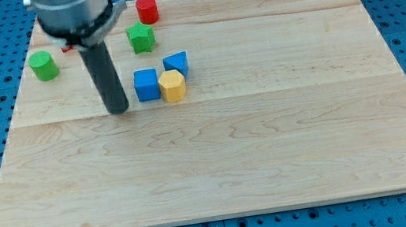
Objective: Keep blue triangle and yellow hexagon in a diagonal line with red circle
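The blue triangle [177, 62] lies in the upper middle-left of the wooden board. The yellow hexagon [172, 86] sits just below it, touching or nearly touching. The red circle [146, 10] stands near the view's top edge of the board, above both. My tip [118, 108] rests on the board to the left of the blue cube [146, 85], a small gap apart, and left of the yellow hexagon. The rod rises up to the arm's grey body at the view's top left.
A green star-shaped block [141, 37] sits between the red circle and the blue cube. A green cylinder [43, 65] stands near the board's left edge. A small red piece [66, 47] shows partly behind the rod. The board [271, 144] lies on a blue pegboard.
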